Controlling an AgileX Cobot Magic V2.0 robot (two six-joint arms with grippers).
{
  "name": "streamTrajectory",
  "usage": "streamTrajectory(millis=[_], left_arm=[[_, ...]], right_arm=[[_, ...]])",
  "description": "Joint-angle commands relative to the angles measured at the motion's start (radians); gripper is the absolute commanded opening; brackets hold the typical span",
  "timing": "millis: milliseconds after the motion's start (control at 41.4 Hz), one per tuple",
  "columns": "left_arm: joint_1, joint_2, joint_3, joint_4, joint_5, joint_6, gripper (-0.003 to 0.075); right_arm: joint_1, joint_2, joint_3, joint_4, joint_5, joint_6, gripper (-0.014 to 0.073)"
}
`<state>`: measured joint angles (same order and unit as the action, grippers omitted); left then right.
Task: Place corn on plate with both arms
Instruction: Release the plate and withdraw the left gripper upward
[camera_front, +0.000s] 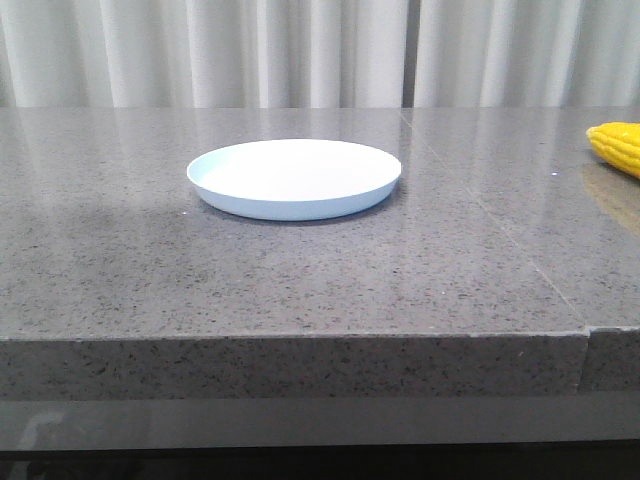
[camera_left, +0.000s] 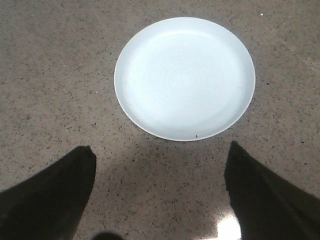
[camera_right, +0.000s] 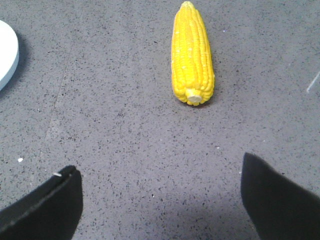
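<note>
Corn (camera_right: 192, 57): you will find it lying flat on the grey stone desk (camera_front: 300, 280) near the right edge, well apart from the plate; in the front view only its tip shows at the frame's side.
Corn's heading: its pale stub end faces the right wrist camera, so the cob lies roughly lengthwise to that approach.
Plate (camera_front: 294, 178): it sits empty toward the middle of the desk, rim up, ready to receive.
Right gripper (camera_right: 160, 200): its fingers are spread wide and hold nothing; it hangs above bare desk short of the cob, which suggests you are lined up to reach it.
Left gripper (camera_left: 160, 195): likewise spread and empty, moving high above the desk with the plate ahead of it, probably to take part in the placing.
Progress: judged from this, nothing is grasped yet.
Next need: you must close across the cob's width.
</note>
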<state>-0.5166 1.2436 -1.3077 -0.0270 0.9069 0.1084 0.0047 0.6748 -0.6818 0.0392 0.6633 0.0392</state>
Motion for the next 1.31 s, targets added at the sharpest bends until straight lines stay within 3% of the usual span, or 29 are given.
streamTrajectory(millis=[0,459,1282], left_arm=[[-0.007,-0.118,0.046,-0.003,-0.083,-0.017,0.0510],[-0.007,-0.415,0.308,-0.057,-0.134,-0.018,0.0510],[-0.007,-0.427,0.317,-0.057,-0.145,-0.018,0.0510]], right_arm=[[-0.005,0.007,-0.033,-0.013,-0.068,-0.008,0.0664],[-0.005,0.007,-0.033,-0.013,-0.068,-0.008,0.0664],[-0.005,0.025,-0.062,-0.039,-0.052,-0.008,0.0664]])
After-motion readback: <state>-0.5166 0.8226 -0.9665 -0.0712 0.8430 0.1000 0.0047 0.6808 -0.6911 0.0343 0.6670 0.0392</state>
